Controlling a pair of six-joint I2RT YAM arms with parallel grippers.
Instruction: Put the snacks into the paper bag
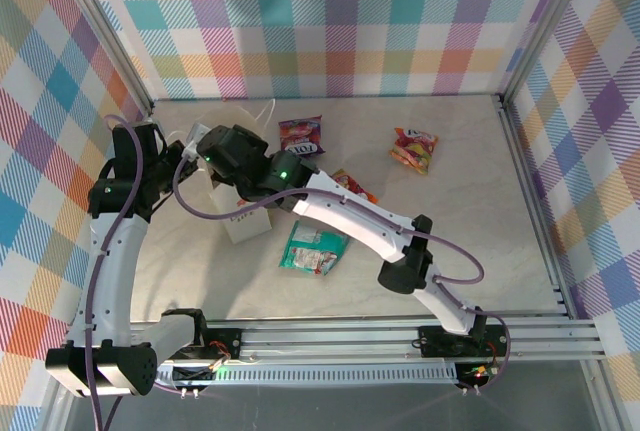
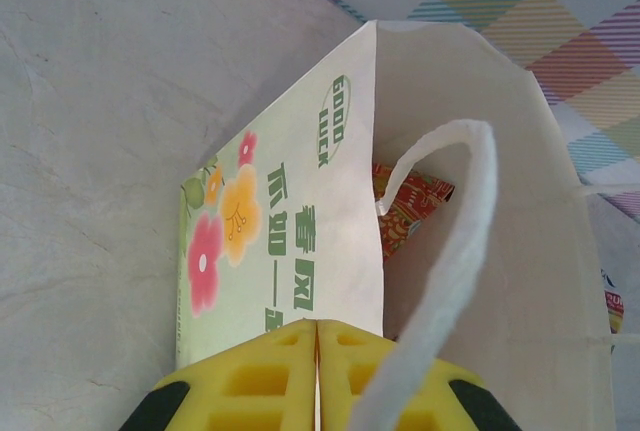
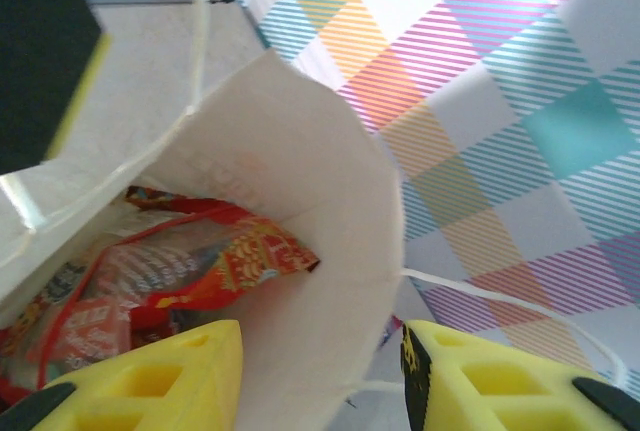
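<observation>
The white paper bag (image 1: 246, 225) stands at the left of the table, its flower print and green text (image 2: 270, 241) facing my left wrist camera. My left gripper (image 2: 317, 336) is shut on nothing in front of the bag's printed wall, with a white cord handle (image 2: 462, 241) looping in front of it. My right gripper (image 3: 320, 336) is open astride the bag's far wall (image 3: 300, 191), one finger inside and one outside. A large red packet (image 3: 150, 271) lies inside the bag, free of the fingers. On the table lie a purple packet (image 1: 300, 134), an orange-red one (image 1: 413, 148), a teal-green one (image 1: 313, 248) and a small red-yellow one (image 1: 354, 186).
Both wrists crowd over the bag's mouth (image 1: 215, 149). Checked walls close the table at the left, back and right, with a metal rail (image 1: 530, 191) along the right side. Bare tabletop (image 1: 470, 231) lies to the right of the packets.
</observation>
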